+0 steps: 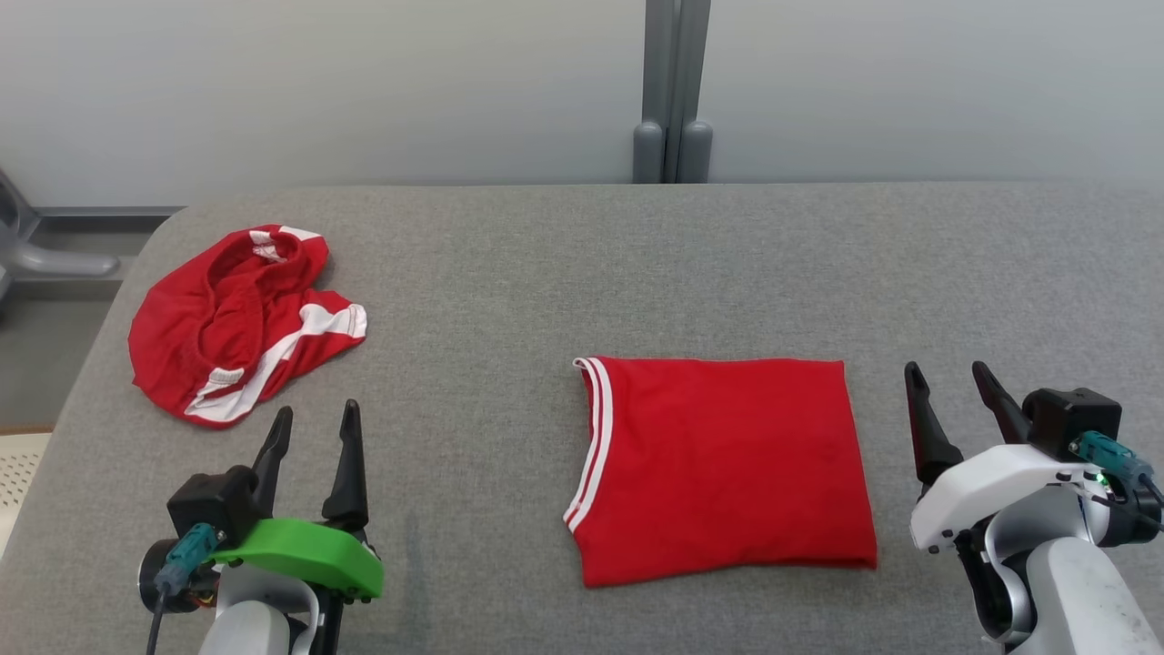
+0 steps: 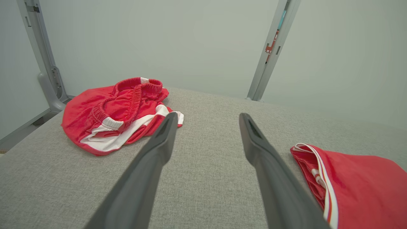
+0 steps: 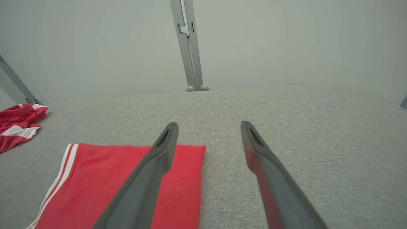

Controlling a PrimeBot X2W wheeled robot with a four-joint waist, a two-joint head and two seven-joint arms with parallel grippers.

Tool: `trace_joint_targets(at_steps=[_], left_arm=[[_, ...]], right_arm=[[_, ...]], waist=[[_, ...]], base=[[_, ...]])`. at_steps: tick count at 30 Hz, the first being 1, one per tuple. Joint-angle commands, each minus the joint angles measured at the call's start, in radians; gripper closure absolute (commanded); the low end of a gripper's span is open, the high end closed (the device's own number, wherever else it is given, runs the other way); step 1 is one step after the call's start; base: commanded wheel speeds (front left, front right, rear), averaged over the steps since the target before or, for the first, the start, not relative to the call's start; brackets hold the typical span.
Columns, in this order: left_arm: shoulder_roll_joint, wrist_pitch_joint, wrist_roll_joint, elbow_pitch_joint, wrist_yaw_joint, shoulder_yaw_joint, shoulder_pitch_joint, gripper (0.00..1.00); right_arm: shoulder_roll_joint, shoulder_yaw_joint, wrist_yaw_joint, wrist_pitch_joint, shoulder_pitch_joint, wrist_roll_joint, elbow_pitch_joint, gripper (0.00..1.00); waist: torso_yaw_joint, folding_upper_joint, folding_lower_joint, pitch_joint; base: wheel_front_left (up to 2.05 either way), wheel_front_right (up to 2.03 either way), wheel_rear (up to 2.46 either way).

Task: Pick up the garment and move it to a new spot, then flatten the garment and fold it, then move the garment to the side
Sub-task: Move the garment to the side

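Fabric lay in two places on the grey cloth-covered tabletop (image 1: 546, 264). A folded red garment with white-striped trim (image 1: 723, 468) sat flat, right of centre. A crumpled red garment with white bands (image 1: 241, 323) lay bunched near the far left corner, well apart from it. The left tool (image 1: 318, 409) hung over the tabletop's near left, fingers spread and empty. The right tool (image 1: 946, 368), likewise spread and empty, hovered just beside the folded garment's right edge.

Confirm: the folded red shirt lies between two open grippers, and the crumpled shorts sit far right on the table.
Wrong: the head view shows the crumpled shorts far left on the table. The folded shirt does lie between the open left gripper and right gripper.
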Motion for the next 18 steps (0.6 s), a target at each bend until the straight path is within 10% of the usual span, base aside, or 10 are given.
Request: trace_joint_targets(at_steps=[1, 18], left_arm=[[0.000, 0.000, 0.004, -0.002, -0.002, 0.002, 0.004, 0.00], [0.002, 0.000, 0.006, -0.024, -0.002, -0.016, -0.042, 0.00]], right_arm=[[0.003, 0.004, 0.000, 0.006, 0.004, 0.014, 0.003, 0.00], [-0.035, 0.042, 0.000, 0.431, -0.100, 0.085, 0.088, 0.00]], waist=[[0.001, 0.0000, 0.0000, 0.001], [0.022, 0.0000, 0.0000, 0.087]], base=[[0.00, 0.00, 0.00], [0.00, 0.00, 0.00]])
